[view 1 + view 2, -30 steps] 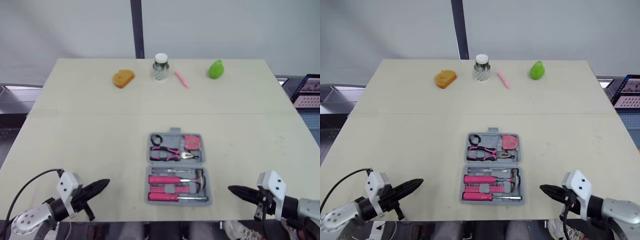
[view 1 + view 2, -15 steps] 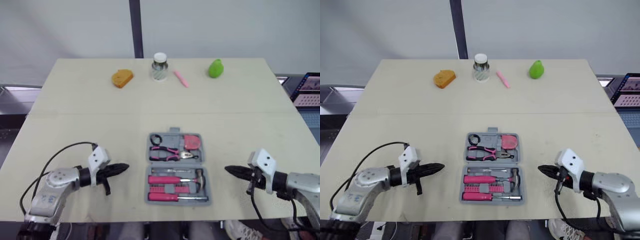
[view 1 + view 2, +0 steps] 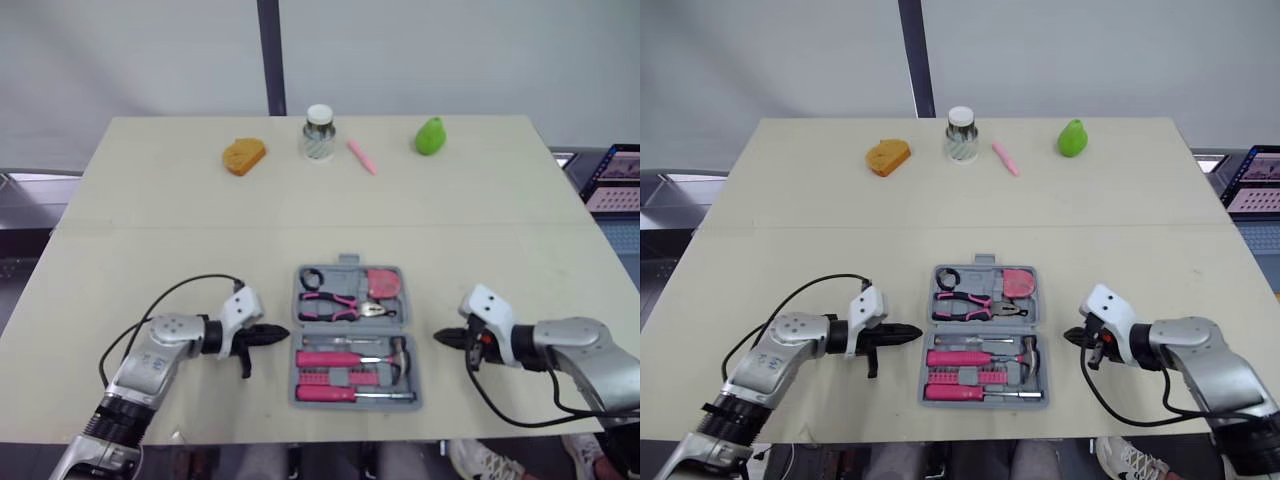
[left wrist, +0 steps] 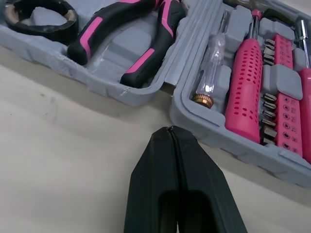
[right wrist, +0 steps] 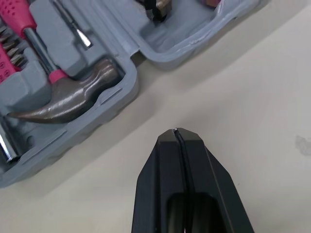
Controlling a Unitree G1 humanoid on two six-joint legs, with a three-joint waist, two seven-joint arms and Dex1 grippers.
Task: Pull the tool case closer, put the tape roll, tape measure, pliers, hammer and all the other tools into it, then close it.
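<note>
The grey tool case (image 3: 350, 404) lies open on the table near its front edge. In its far half sit a black tape roll (image 3: 312, 280), pink-handled pliers (image 3: 340, 305) and a pink tape measure (image 3: 384, 284). The near half holds a hammer (image 3: 398, 355), pink screwdrivers (image 4: 248, 87) and bits. My left gripper (image 3: 280, 333) is shut and empty, its tip just short of the case's left edge by the hinge. My right gripper (image 3: 440, 339) is shut and empty too, a little off the case's right edge, near the hammer head (image 5: 68, 97).
Along the table's far edge stand an orange object (image 3: 243, 156), a glass jar (image 3: 319, 133), a pink marker (image 3: 363, 158) and a green pear-shaped object (image 3: 430, 137). A laptop screen (image 3: 612, 180) sits beyond the table's right side.
Both arms have come inward from the front corners: the left gripper moved right up to the case's left edge, the right gripper moved left toward its right edge. The case has stayed put.
</note>
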